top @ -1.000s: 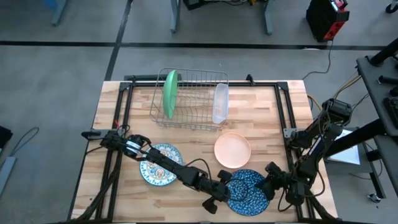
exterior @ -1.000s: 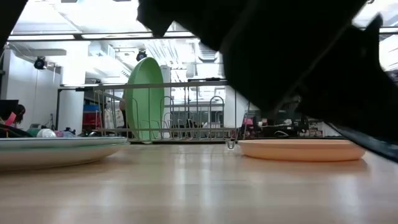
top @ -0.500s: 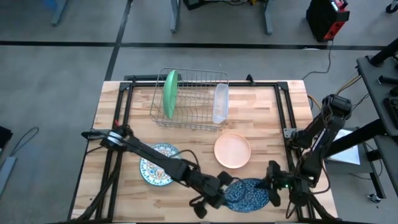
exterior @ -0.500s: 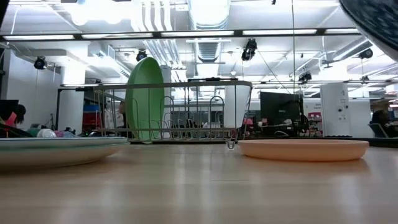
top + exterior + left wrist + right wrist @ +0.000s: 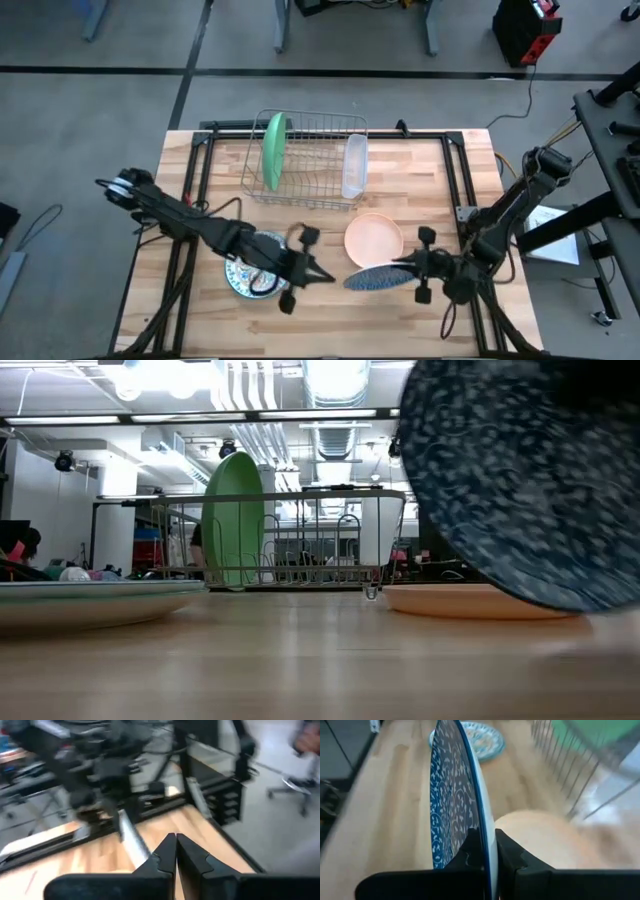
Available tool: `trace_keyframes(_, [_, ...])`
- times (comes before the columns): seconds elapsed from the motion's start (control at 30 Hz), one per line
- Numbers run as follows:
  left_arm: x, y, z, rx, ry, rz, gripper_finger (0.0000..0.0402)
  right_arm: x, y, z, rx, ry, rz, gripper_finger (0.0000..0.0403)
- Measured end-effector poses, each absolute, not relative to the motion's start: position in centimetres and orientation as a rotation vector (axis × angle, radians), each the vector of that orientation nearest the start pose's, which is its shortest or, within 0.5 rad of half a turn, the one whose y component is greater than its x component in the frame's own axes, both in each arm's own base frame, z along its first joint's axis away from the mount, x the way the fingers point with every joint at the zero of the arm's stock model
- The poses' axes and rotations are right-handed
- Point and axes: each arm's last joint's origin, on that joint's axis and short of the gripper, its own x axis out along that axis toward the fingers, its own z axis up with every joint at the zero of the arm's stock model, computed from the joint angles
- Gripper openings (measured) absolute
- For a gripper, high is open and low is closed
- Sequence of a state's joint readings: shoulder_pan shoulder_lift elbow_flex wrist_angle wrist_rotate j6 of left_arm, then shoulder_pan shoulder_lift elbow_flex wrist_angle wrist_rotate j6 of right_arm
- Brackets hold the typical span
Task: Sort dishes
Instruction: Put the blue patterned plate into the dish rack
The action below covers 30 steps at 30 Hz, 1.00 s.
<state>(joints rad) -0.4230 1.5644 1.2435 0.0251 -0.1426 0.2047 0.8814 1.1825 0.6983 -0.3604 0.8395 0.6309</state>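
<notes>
The wooden table (image 5: 200,190) is pale, framed by black rails, with grey floor around it and a bright workshop beyond in the low view. Nearest the front edge, the right gripper (image 5: 408,268) reaches in from the right and pinches the rim of the blue speckled plate (image 5: 378,276), holding it on edge, lifted off the wood; the right wrist view shows both fingers clamped on the rim. The left gripper (image 5: 308,268) points toward it, fingers pressed together and holding nothing, above the floral plate (image 5: 247,275), which lies flat. Just behind sits one peach bowl (image 5: 374,241). Farthest back stands one wire rack (image 5: 310,160), with one green plate (image 5: 272,150) upright in it and a clear tray (image 5: 354,165). Four dishes show in all.
</notes>
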Motion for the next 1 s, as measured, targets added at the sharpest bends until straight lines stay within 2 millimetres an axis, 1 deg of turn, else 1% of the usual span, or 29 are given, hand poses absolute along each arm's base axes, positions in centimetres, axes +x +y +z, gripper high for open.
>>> trace_keyframes(0.13, [31.1, -12.7, 31.0, 0.172, 0.148, -0.197, 0.0007, 16.8, 14.8, 23.7, -0.148, 0.456, -0.108, 0.0])
trace_keyframes(0.2, [30.4, -12.0, 30.6, 0.116, 0.106, -0.152, 0.0019, 17.1, 14.4, 24.5, -0.203, 0.417, -0.092, 0.0])
trace_keyframes(0.3, [30.1, -11.7, 29.6, 0.081, 0.059, -0.129, 0.0048, 17.6, 13.8, 25.8, -0.273, 0.352, -0.084, 0.0])
trace_keyframes(0.33, [30.1, -11.6, 29.1, 0.08, 0.06, -0.123, 0.0061, 17.8, 13.6, 26.1, -0.297, 0.331, -0.089, 0.0001])
trace_keyframes(0.47, [30.6, -11.4, 28.5, 0.038, 0.057, -0.099, 0.0117, 18.4, 12.8, 27.1, -0.371, 0.278, -0.117, 0.0001])
trace_keyframes(0.57, [31.1, -11.5, 27.8, 0.038, 0.085, -0.086, 0.016, 18.8, 12.3, 27.4, -0.406, 0.265, -0.138, 0.0001])
trace_keyframes(0.7, [31.6, -11.4, 27.5, 0.035, 0.088, 0.036, 0.0206, 19.2, 11.9, 27.7, -0.443, 0.248, -0.155, 0.0001])
trace_keyframes(0.77, [31.8, -11.3, 27.3, 0.038, 0.093, 0.083, 0.0222, 19.3, 11.8, 27.9, -0.453, 0.232, -0.159, 0.0001])
trace_keyframes(0.83, [32.0, -11.3, 26.8, 0.044, 0.109, 0.085, 0.0233, 19.4, 11.8, 28.1, -0.458, 0.216, -0.164, 0.0001])
trace_keyframes(1.0, [32.2, -11.4, 26.5, 0.028, 0.113, 0.084, 0.0242, 19.8, 11.4, 28.6, -0.47, 0.185, -0.187, 0.0001])
